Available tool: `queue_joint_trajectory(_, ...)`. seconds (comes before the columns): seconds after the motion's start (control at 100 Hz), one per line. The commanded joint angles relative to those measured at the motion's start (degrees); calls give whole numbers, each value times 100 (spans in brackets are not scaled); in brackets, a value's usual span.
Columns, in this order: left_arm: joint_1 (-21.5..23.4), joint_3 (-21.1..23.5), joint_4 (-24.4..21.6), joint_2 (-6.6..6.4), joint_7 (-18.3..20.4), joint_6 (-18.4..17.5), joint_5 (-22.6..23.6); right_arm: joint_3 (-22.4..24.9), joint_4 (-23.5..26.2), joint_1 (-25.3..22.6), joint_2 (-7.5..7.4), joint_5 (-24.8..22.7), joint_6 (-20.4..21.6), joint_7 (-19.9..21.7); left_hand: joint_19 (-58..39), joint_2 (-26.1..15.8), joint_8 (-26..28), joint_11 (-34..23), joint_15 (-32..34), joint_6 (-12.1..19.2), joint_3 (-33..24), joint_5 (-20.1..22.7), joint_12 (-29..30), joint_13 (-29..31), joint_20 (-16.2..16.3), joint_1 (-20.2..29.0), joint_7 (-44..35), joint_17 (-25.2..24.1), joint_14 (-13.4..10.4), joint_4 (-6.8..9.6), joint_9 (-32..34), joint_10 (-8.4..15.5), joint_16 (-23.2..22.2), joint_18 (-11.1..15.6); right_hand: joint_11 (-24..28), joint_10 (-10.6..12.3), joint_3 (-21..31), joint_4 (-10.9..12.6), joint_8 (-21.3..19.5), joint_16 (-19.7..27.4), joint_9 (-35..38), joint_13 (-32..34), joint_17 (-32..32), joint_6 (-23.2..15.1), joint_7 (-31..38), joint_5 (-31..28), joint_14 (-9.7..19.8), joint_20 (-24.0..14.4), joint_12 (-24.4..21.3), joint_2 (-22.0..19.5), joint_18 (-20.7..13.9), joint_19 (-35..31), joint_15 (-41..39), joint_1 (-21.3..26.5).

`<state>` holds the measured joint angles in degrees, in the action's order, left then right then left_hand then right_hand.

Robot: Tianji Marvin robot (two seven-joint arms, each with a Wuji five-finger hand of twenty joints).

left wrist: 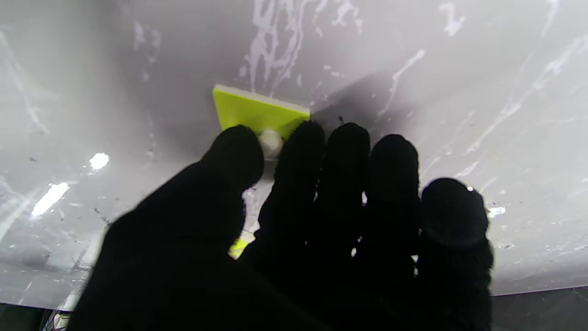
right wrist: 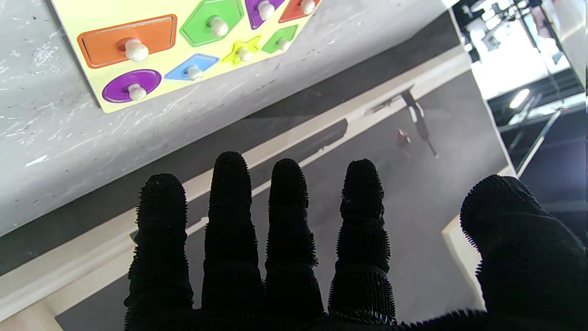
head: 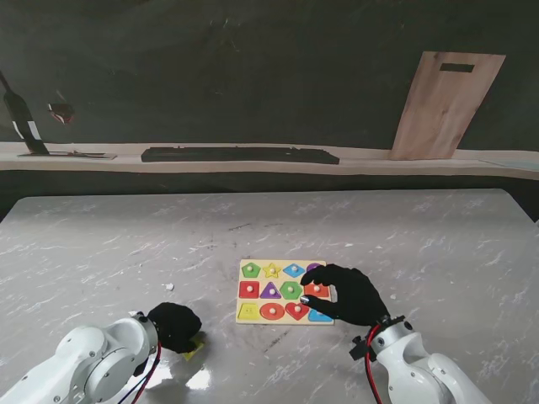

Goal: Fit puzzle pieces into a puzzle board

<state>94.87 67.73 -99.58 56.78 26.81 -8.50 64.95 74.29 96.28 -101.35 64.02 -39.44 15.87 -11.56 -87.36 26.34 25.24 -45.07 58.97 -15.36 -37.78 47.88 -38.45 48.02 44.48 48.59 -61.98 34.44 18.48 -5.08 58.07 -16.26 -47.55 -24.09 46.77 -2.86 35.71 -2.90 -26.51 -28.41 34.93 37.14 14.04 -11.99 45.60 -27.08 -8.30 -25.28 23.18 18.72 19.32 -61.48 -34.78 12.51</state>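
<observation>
One piece (left wrist: 250, 111) loose, yellow-green, on desk (head: 101, 252) left of board (head: 245, 312) | left hand (head: 173, 326) pinching its knob, grip seemingly closed | right hand (head: 352, 295) spread, empty, over board's right edge | step: pickup | next: lift, carry to the free slot.

Even indoor light, white glare patches on the glossy table (head: 101, 252), blown-out brightness in right wrist view, slight blur on left hand (left wrist: 285, 230)

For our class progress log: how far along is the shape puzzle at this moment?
Mostly done: the puzzle board shows coloured shapes seated in nearly every slot. In hand: the left hand pinches the knob of a yellow-green piece on the table, off the board. Left: carrying it over and fitting it. The right hand rests open at the board's right edge.
</observation>
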Motion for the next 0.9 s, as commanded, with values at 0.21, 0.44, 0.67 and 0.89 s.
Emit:
queue_joint_trajectory(0.21, 208, 34, 36, 21, -507, -116, 247, 9, 54, -55, 21, 17, -4, -26, -596, 561, -86, -281, 252, 445, -1304, -139, -236, 541, -145, -259, -398, 381, -130, 334, 335, -87, 43, -58, 62, 168, -77, 62, 6, -40, 194, -26, -26, -86, 153, -56, 135, -38, 42, -149, -100, -113, -59, -27)
queue_joint_trajectory(0.44, 226, 55, 18, 18, -549, -217, 312, 38, 61, -72, 27, 24, 2, -51, -670, 615, 105, -334, 311, 534, -1483, -189, -436, 563, -202, -366, -527, 422, -206, 361, 382, -6, 13, 31, 61, 173, -79, 63, 2, -41, 198, -25, -24, -102, 151, -68, 133, -39, 42, -143, -95, -113, -59, -23)
queue_joint_trajectory(0.67, 199, 52, 99, 26, -734, -258, 342, 65, 72, -86, 27, 46, 42, -39, -679, 718, 334, -394, 392, 696, -1807, -170, -693, 524, -254, -515, -665, 399, -221, 414, 426, 90, -69, 59, 57, 167, -79, 63, -2, -40, 192, -27, -25, -109, 150, -75, 139, -39, 40, -150, -95, -113, -57, -21)
queue_joint_trajectory(0.89, 187, 142, 52, 33, -830, -406, 351, 113, 85, -118, 29, 41, 118, -57, -672, 794, 449, -381, 407, 852, -2016, -133, -831, 503, -272, -609, -723, 378, -235, 458, 460, 150, -113, 87, 57, 163, -81, 64, -6, -40, 195, -29, -27, -121, 147, -72, 137, -38, 40, -148, -99, -112, -56, -12)
